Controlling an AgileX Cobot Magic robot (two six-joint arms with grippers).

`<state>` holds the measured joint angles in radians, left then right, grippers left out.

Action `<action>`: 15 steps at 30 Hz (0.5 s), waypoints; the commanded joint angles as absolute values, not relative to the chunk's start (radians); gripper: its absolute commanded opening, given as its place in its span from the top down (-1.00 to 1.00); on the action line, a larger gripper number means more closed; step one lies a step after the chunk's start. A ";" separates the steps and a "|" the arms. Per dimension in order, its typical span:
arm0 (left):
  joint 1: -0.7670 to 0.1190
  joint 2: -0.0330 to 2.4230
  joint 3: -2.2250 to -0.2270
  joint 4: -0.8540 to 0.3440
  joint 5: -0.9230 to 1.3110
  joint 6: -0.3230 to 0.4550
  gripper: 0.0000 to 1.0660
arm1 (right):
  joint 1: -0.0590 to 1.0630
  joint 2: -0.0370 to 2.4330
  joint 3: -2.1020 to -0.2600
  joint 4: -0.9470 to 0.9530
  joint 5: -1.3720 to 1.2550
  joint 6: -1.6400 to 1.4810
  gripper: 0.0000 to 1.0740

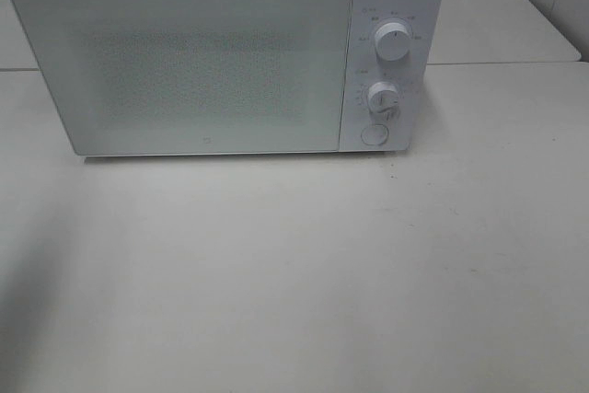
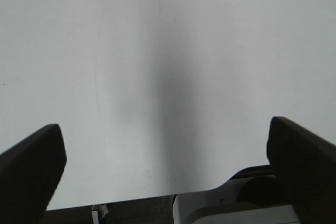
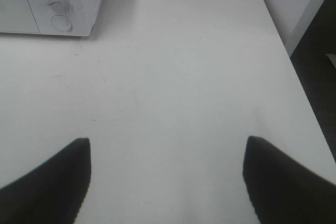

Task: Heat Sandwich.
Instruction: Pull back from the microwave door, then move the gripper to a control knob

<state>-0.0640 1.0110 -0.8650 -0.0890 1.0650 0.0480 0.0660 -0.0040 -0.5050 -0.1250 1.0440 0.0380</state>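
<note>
While the left gripper (image 2: 165, 148) and right gripper (image 3: 167, 153) hang empty with jaws apart, the shut microwave (image 1: 193, 62) calls for door opening first, probably via its round button (image 1: 374, 133).

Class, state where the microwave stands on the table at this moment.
In the exterior high view the microwave stands far back on the table, left of centre, door shut.

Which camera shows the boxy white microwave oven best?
The exterior high view: the boxy white microwave oven shows its whole closed front and both knobs. The right wrist view catches only a corner; the left wrist view, none.
</note>
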 commanded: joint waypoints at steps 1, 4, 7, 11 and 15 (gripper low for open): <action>-0.061 0.946 -0.811 -0.083 1.067 0.047 -0.91 | 0.061 -0.031 -0.504 -0.124 1.035 0.045 -0.42; -0.061 0.828 -0.727 -0.084 1.078 0.071 -0.91 | 0.061 -0.031 -0.504 -0.124 1.035 0.045 -0.42; -0.061 0.770 -0.701 -0.083 1.096 0.084 -0.91 | 0.061 -0.031 -0.504 -0.124 1.035 0.045 -0.42; -0.061 0.645 -0.659 -0.088 1.121 0.108 -0.91 | 0.061 -0.031 -0.504 -0.124 1.035 0.045 -0.42; -0.061 0.517 -0.610 -0.091 1.122 0.116 -0.91 | 0.061 -0.031 -0.504 -0.124 1.035 0.045 -0.42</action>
